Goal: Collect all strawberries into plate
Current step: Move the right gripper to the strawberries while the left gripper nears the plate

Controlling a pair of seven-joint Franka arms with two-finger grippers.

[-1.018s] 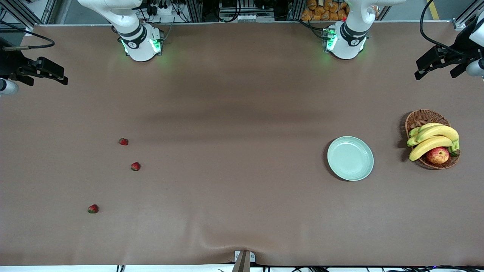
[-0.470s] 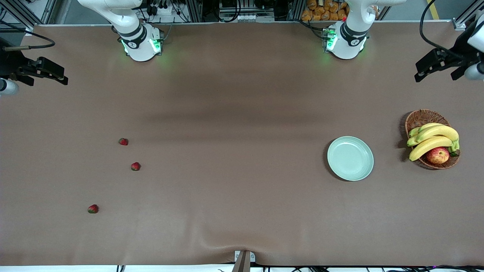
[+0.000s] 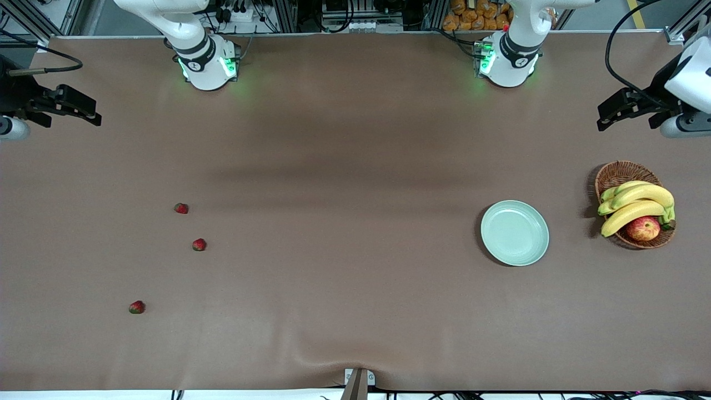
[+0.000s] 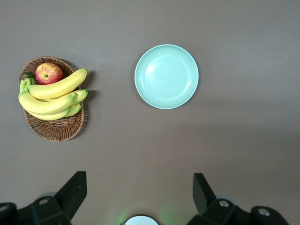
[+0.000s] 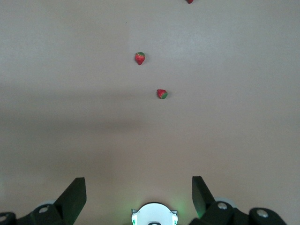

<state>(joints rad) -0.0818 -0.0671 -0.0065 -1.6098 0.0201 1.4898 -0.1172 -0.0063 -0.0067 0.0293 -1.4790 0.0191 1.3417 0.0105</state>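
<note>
Strawberries: three lie apart on the brown table (image 3: 355,289) toward the right arm's end; one (image 3: 181,208), one (image 3: 199,244), the nearest to the front camera (image 3: 136,307).
Plate: mint-green (image 3: 515,233), bare, toward the left arm's end, beside a wicker basket (image 3: 616,173) of bananas (image 3: 639,201) and what looks like an apple (image 3: 643,228).
Left gripper: (image 4: 138,193) fingers apart, high over the table near the basket.
Right gripper: (image 5: 138,192) fingers apart, raised at its table end.
</note>
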